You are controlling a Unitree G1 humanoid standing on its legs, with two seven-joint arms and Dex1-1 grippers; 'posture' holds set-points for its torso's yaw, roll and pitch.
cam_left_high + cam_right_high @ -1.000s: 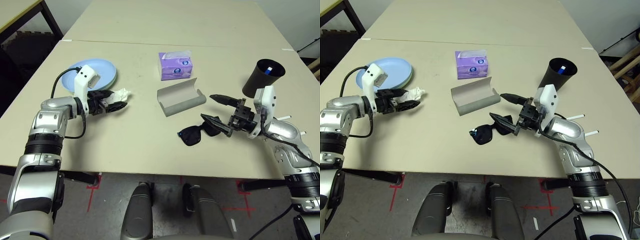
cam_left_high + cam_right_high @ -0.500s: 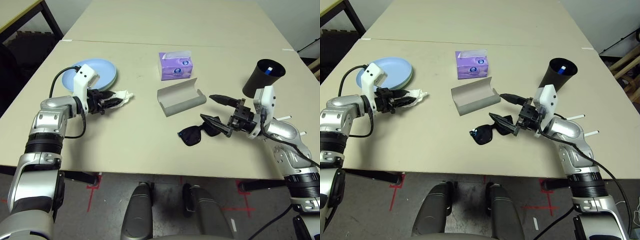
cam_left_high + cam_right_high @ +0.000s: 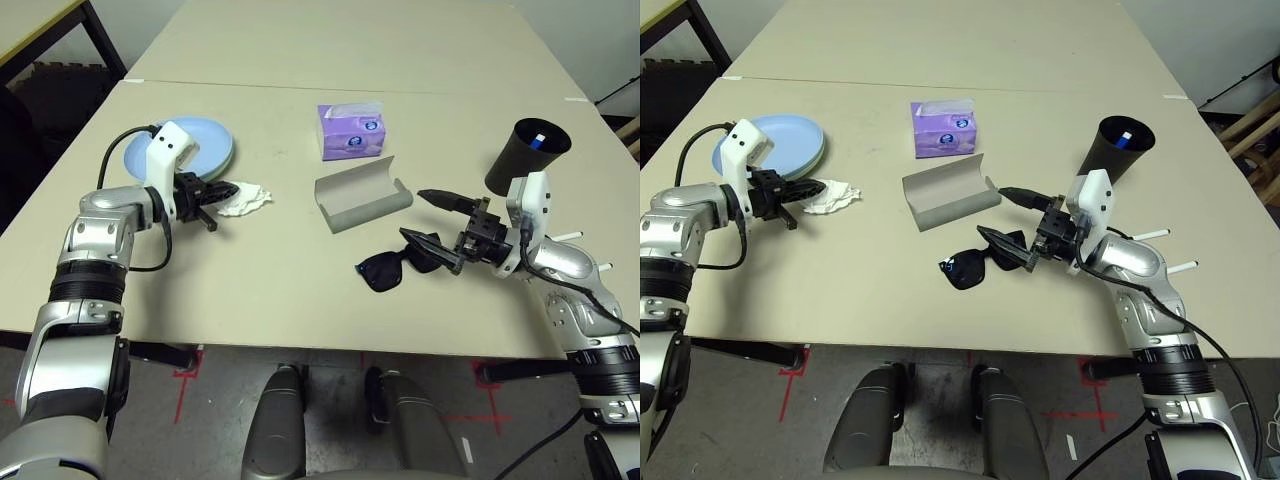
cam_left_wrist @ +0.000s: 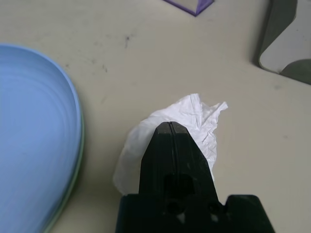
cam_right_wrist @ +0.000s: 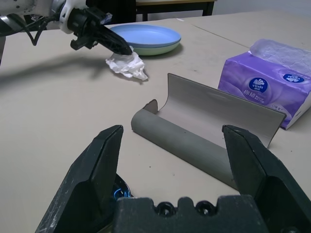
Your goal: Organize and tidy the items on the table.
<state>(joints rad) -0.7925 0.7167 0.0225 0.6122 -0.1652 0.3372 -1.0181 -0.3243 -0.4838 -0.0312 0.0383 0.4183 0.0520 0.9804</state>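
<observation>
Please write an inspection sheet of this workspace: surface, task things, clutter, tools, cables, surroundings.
Surface: beige table, bare in front.
Job's things: blue plate stacked on a green one; crumpled tissue beside them; grey glasses case lying open; black sunglasses in front of the case.
Clutter: purple tissue box; black cup.
Grippers: left tool shut, its tip at the tissue; right tool open, by the sunglasses.
Cables: black cable on the left arm.
Surroundings: second table behind.
</observation>
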